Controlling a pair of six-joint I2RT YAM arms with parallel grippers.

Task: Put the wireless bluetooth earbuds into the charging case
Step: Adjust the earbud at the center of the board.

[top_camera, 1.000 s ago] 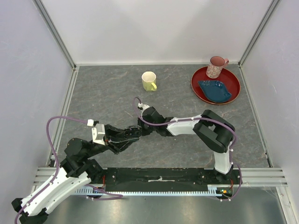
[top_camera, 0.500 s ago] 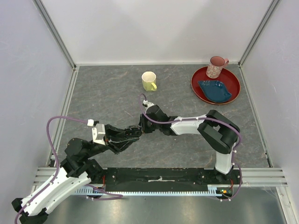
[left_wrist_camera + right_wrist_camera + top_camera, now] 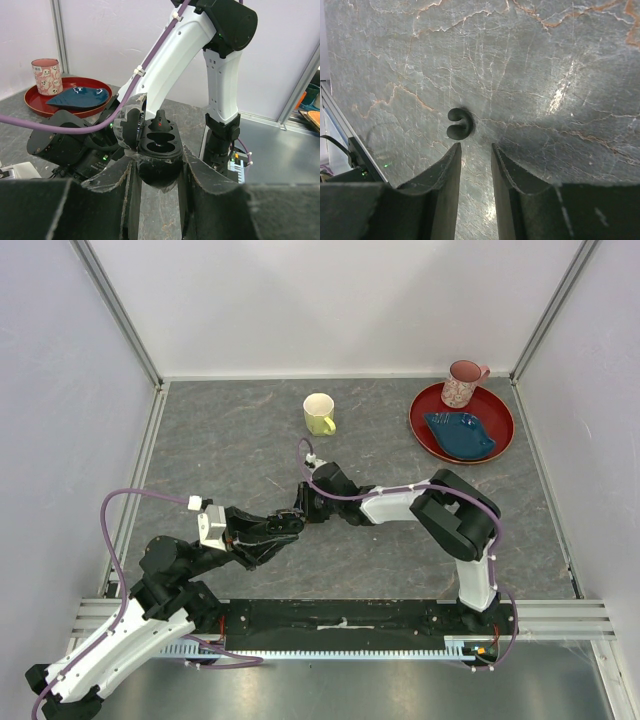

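Top external view showed the left gripper [image 3: 291, 524] reaching toward the table's centre, with the right gripper [image 3: 301, 504] well below it, reaching in from the 2 o'clock side. The left wrist camera gave the clearer reading: the left gripper [image 3: 159, 161] was clamped on the lower shell of the black charging case [image 3: 158, 145], one finger pressing each side and holding it off the table [image 3: 230, 440]. The case stood open, its lid tipped back toward 9 o'clock, and the two moulded sockets faced the camera. Both looked unfilled. A small dark shape with a red dot sat at the case's 12 o'clock edge, and I could not tell whether it was a bud or part of the case.

From the right wrist camera, the right gripper [image 3: 474, 149] pointed down at the stone surface with its fingers a narrow slot apart and nothing between them. One black earbud [image 3: 458, 124] lay on the table just past the fingertips, at about 11 o'clock from them, untouched. No other bud showed in any view.

By my reading the task was at an early stage: case opened and presented, this bud not yet picked up, seating undone.

The yellow mug [image 3: 319, 414] stood at 12 o'clock and the red plate [image 3: 500, 432] at 2 o'clock, both well apart from the work.
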